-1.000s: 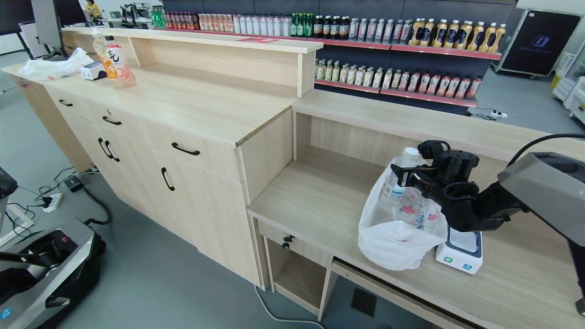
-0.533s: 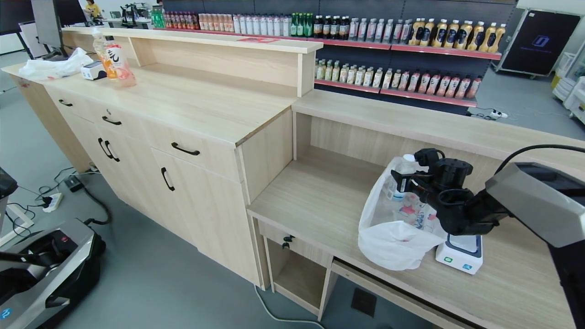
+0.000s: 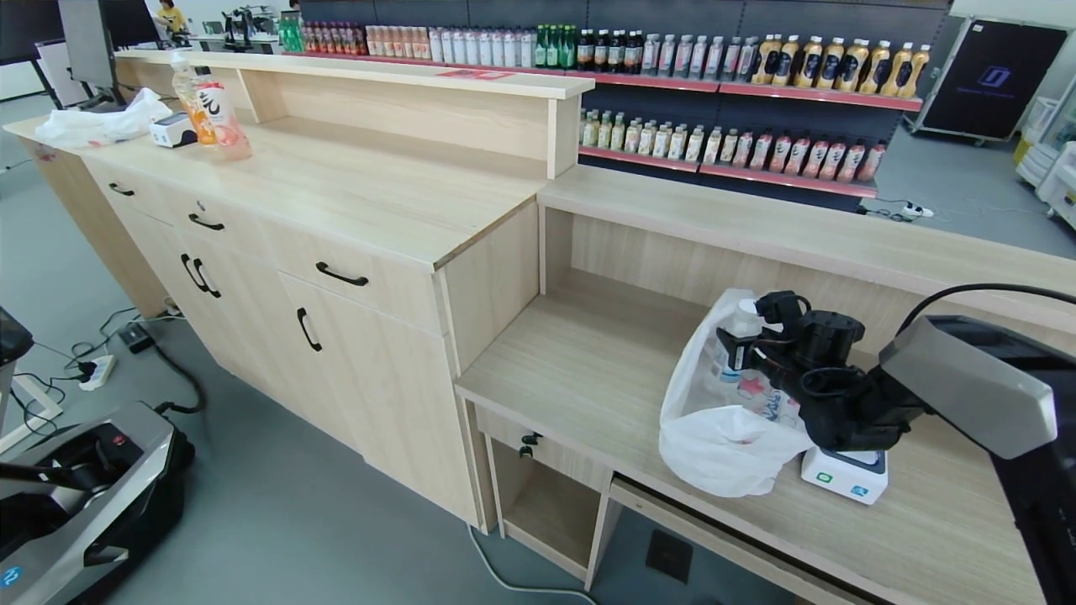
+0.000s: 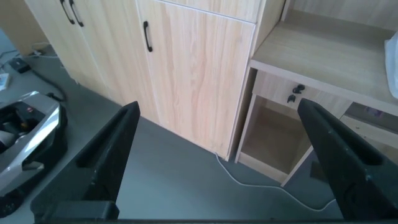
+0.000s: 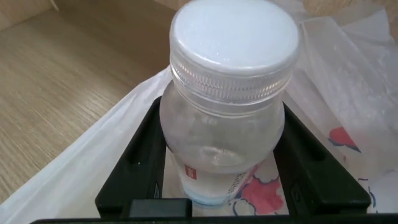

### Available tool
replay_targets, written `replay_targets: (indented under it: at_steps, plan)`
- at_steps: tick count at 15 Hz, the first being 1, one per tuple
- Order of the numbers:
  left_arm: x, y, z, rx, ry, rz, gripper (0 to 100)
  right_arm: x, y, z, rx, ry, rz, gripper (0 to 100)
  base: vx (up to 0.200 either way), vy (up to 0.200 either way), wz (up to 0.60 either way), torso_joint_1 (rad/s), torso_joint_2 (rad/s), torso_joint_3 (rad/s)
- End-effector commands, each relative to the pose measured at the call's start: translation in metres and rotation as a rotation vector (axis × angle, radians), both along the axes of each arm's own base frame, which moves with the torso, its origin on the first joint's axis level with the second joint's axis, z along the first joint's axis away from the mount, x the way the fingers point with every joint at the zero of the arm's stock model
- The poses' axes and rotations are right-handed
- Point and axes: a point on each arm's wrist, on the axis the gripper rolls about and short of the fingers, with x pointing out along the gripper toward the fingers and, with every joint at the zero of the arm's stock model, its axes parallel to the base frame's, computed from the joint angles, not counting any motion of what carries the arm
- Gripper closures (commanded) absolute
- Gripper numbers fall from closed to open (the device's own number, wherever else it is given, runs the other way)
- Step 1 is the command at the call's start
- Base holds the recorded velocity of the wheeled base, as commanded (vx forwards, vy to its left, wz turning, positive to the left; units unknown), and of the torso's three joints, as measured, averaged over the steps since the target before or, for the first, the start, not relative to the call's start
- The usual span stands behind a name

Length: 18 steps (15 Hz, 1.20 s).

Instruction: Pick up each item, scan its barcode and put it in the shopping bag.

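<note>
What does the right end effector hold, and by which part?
The right end effector holds a clear bottle, gripped at its shoulder just below the white cap.

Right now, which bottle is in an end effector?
The clear white-capped bottle, clamped in the right end effector at the mouth of the shopping bag. The orange bottle and pink bottle on the far counter stand untouched.

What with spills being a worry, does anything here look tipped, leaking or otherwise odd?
Nothing stands out. The right claw holds the bottle upright, cap on, in the mouth of the shopping bag, beside the scanner on the counter.
</note>
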Motion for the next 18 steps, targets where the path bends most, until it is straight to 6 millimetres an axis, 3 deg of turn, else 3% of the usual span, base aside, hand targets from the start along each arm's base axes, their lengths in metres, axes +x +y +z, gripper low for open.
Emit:
replay_targets:
  at_steps: [1,3,4,7,8,12,15,16,18]
  plan:
    - [0.0,0.0,0.0,0.0,0.001,0.001,0,-0.001,-0.003,-0.011,-0.001,0.035,-0.005,100,0.0,0.0,0.0,0.0,0.0,0.0]
    - [0.0,0.0,0.0,0.0,0.001,0.001,0,-0.002,-0.003,-0.011,-0.004,0.039,-0.005,100,0.0,0.0,0.0,0.0,0.0,0.0]
    - [0.0,0.0,0.0,0.0,0.002,0.001,0,-0.003,-0.003,-0.01,-0.004,0.039,-0.005,0,0.0,0.0,0.0,0.0,0.0,0.0]
    - [0.0,0.0,0.0,0.0,-0.001,0.001,0,-0.005,-0.003,0.003,-0.002,0.01,0.002,0,0.0,0.0,0.0,0.0,0.0,0.0]
    - [0.0,0.0,0.0,0.0,0.001,0.001,0,-0.015,-0.005,0.029,0.002,-0.013,0.038,0,0.0,0.0,0.0,0.0,0.0,0.0]
    - [0.0,0.0,0.0,0.0,0.001,0.001,0,-0.044,-0.009,0.101,0.0,-0.125,0.061,0,0.0,0.0,0.0,0.0,0.0,0.0]
    - [0.0,0.0,0.0,0.0,0.001,0.001,0,-0.098,-0.02,0.152,-0.058,-0.07,0.024,0,0.0,0.0,0.0,0.0,0.0,0.0]
    - [0.0,0.0,0.0,0.0,-0.001,0.001,0,-0.131,-0.027,0.169,-0.083,-0.07,0.001,0,0.0,0.0,0.0,0.0,0.0,0.0]
    - [0.0,0.0,0.0,0.0,0.001,0.001,0,-0.175,-0.042,0.186,-0.092,-0.089,-0.057,0,0.0,0.0,0.0,0.0,0.0,0.0]
